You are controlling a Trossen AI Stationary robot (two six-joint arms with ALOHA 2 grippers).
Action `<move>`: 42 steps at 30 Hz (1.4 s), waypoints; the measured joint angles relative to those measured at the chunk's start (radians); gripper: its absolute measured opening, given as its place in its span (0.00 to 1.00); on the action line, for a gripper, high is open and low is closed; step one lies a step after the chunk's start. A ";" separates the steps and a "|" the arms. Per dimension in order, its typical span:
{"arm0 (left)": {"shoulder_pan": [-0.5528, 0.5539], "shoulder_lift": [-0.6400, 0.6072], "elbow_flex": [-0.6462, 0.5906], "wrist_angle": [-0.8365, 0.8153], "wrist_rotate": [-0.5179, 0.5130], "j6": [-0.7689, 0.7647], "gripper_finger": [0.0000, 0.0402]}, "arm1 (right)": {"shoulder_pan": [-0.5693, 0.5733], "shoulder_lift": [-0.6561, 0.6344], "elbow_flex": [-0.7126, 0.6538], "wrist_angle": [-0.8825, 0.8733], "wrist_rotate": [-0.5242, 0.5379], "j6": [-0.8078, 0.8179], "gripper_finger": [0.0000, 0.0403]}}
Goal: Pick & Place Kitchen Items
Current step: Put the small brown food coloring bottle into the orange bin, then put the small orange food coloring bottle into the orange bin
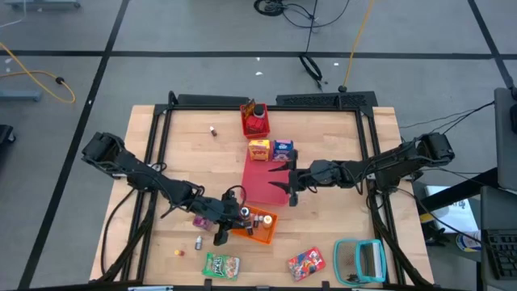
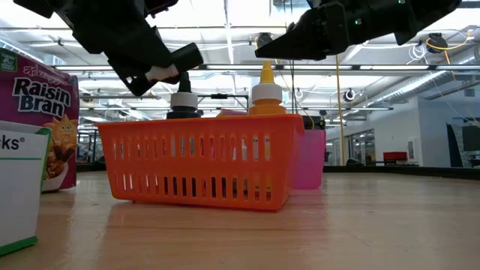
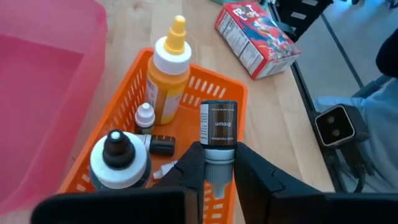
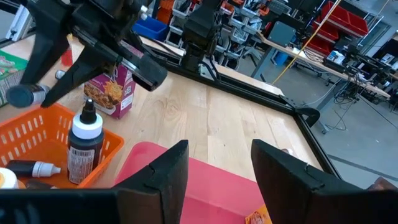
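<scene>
My left pincer (image 3: 219, 177) is clenched on the neck of a small brown bottle (image 3: 219, 124) — light, rigid, slick plastic, so hold below the cap. Just beyond it, the orange basket (image 3: 214, 84) holds a yellow squeeze bottle (image 3: 168, 81). Right pincer (image 4: 217, 168) hangs released over the pink bin (image 4: 199, 186).

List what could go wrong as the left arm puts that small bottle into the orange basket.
1. The left gripper pinches the small dark bottle only at its cap end; it could swing or slip.
2. The orange basket already holds the yellow bottle and white-capped dark bottle; a drop could topple them.
3. The right gripper hovers nearby, over the pink bin.
</scene>
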 joint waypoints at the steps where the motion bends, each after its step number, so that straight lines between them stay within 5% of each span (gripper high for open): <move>1: 0.000 0.000 0.000 0.000 0.000 -0.007 0.17 | -0.001 0.000 0.000 -0.003 0.000 0.000 0.42; 9: -0.001 0.000 0.000 0.000 0.002 -0.002 0.31 | -0.010 0.000 0.000 -0.006 0.000 0.001 0.42; 21: 0.006 -0.044 0.000 0.011 -0.048 0.011 0.33 | -0.010 0.000 0.000 -0.006 -0.003 0.001 0.42; 29: 0.007 -0.152 0.000 -0.048 -0.290 0.016 0.33 | -0.010 0.000 0.000 -0.006 -0.004 0.013 0.42; 36: 0.026 -0.252 0.000 -0.210 -0.654 0.002 0.33 | -0.010 0.000 0.000 -0.007 -0.004 0.013 0.42; 42: 0.095 -0.306 0.000 -0.343 -0.732 -0.075 0.33 | -0.010 0.000 0.000 -0.014 -0.004 0.013 0.42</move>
